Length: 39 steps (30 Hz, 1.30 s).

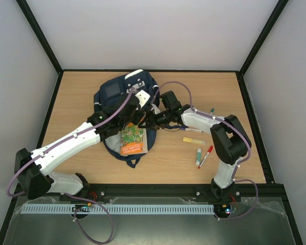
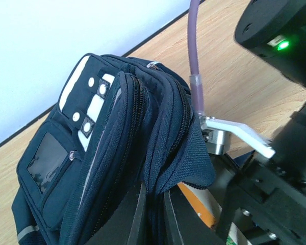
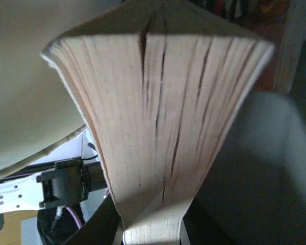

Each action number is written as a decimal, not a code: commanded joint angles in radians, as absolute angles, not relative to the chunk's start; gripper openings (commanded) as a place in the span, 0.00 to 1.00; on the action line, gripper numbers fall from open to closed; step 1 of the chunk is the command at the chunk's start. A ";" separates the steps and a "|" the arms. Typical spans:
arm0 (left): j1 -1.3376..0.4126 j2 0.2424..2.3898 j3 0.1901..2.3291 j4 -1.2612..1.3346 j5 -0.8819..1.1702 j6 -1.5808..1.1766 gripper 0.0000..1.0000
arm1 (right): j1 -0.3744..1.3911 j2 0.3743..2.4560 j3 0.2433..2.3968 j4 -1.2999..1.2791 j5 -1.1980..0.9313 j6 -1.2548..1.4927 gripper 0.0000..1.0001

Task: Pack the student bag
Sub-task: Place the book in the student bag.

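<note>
Wooden surface point(image 1: 234, 97) carries the bag point(image 1: 115, 92) centrally toward its far edge, left fingers point(image 2: 154, 219) pinched on its lifted mouth, right fingers point(image 3: 150, 230) clamping a book point(image 1: 132, 140) at the opening, while pens point(image 1: 206, 156) nearer the right edge are not yet packed.

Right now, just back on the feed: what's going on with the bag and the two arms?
The left gripper is pinching the fabric edge of the navy student bag and holding its zipped compartment open. The right gripper is clamped on a paperback book, its pages fanned toward the wrist camera. From above, the orange-and-green book sits at the bag's opening; how far in is unclear. A red marker and other pens lie unpacked on the table.
</note>
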State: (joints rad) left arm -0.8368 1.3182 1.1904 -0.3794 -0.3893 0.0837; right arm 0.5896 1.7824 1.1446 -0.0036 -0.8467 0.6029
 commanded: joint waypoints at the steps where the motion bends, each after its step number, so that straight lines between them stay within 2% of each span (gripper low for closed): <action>1: -0.833 1.252 1.201 -0.226 -0.358 0.063 0.02 | 0.589 1.851 1.233 -0.034 -0.773 0.546 0.10; 10: -0.812 1.242 1.183 -0.217 -0.334 0.054 0.02 | 0.589 1.824 1.218 -0.115 -0.691 0.453 0.41; 14: -0.804 1.232 1.178 -0.212 -0.320 0.053 0.02 | 0.589 1.771 1.189 -0.130 -0.624 0.407 0.49; 19: -0.787 1.229 1.174 -0.208 -0.300 0.046 0.02 | 0.589 1.684 1.143 -0.132 -0.583 0.358 0.53; 26: -0.782 1.231 1.170 -0.209 -0.295 0.047 0.03 | 0.589 1.532 1.069 -0.216 -0.546 0.196 0.54; 29: -0.782 1.227 1.165 -0.206 -0.292 0.047 0.03 | 0.596 1.454 1.032 -0.278 -0.532 0.086 0.48; 33: -0.781 1.218 1.154 -0.201 -0.288 0.045 0.03 | 0.664 1.327 0.984 -0.312 -0.407 -0.089 0.43; 36: -0.778 1.216 1.154 -0.201 -0.285 0.046 0.03 | 0.684 1.291 0.973 -0.355 -0.459 -0.212 0.37; 39: -0.775 1.218 1.152 -0.201 -0.277 0.043 0.03 | 0.754 1.313 1.009 -0.522 -0.527 -0.501 0.35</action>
State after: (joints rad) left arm -0.7818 1.2747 1.1412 -0.3424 -0.2848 0.0589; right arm 0.6865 1.2999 0.9894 -0.2966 -0.4732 -0.1226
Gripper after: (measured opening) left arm 0.084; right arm 0.355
